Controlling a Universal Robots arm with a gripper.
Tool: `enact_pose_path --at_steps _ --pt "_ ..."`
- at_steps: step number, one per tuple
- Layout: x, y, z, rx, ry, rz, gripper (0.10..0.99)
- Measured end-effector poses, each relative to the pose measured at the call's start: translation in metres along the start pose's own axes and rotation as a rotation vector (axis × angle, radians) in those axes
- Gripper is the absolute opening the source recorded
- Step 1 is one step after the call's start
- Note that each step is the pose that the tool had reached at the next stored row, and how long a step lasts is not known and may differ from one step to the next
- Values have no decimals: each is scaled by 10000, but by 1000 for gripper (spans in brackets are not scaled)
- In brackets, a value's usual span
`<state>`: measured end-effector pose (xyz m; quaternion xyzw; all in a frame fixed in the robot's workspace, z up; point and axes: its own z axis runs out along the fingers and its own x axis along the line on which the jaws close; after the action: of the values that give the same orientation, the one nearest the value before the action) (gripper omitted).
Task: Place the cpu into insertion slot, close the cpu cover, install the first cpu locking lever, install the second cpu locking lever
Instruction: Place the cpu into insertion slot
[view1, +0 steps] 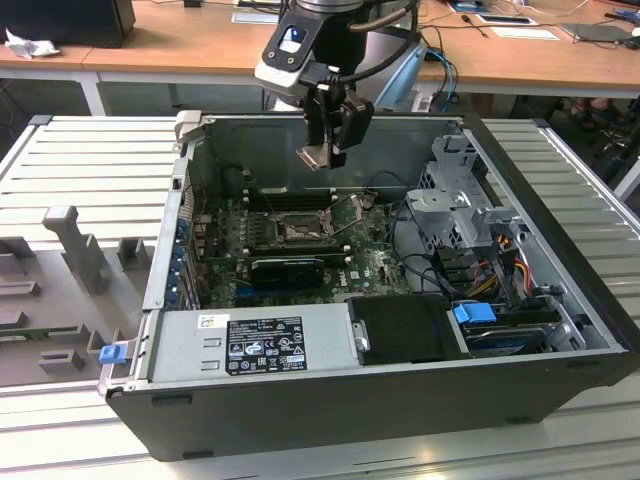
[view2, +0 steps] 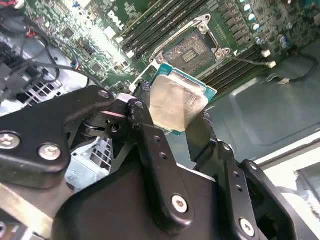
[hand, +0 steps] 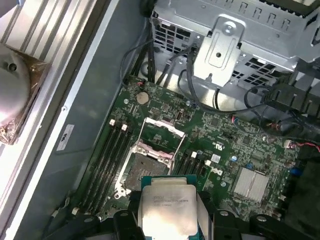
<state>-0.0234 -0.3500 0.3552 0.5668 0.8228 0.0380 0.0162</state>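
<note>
Holding: pincer (view1: 326, 156) is clamped on the cpu (view1: 315, 157), w/ one black finger on each side edge.
Arm: comes down from the top of the exterior view. Its wrist hangs over the open computer case (view1: 400, 400) & the pincer end points down into it.
Tilt: pincer leans a bit, so the cpu is not flat. Its low edge dips toward the exterior view's left.
Fingers: in the second wrist view the fingers (view2: 145, 120) squeeze the cpu (view2: 177, 102) from two sides. Black links & screws sit behind them.
Cpu: up in the air, touching nothing but the pincer. Its pale silver face shows in both wrist views, w/ a thin green rim round it (hand: 167, 207).
Slot: insertion slot (hand: 140, 172) is a dark bare square on the green board (view1: 370, 265), well under the cpu.
Cover: cpu cover (hand: 155, 149) is flipped up at one edge of the slot, so the slot is open.
Near slot: long black memory slots (hand: 107, 150) run along its sides.
Case: lies on its side on the grey ribbed worktop (view1: 80, 170) w/ the open side up. A grey power box (view1: 250, 345) sits at the near wall & a metal drive cage (hand: 235, 45) at one end.
</note>
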Motion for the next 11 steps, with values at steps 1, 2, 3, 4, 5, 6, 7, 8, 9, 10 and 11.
enact_pose_path --at_steps 1,2,3,4,5,6,7,8,9,10,11 --pt "0 0 2 -5 -24 305 525" --pt "0 0 3 -10 -47 589 525" --pt "0 0 4 -14 -70 860 525" --pt "0 0 5 -17 -80 996 525" --pt "0 0 6 -19 -91 1123 525" --pt "0 -1 8 -24 -115 1425 525" --pt "0 -1 9 -27 -130 1607 525" --pt "0 -1 10 -30 -141 1746 525" --pt "0 -1 11 -32 -151 1868 525" --pt "0 -1 12 -35 -166 2054 525" --pt "0 -1 15 -38 -186 2294 525"
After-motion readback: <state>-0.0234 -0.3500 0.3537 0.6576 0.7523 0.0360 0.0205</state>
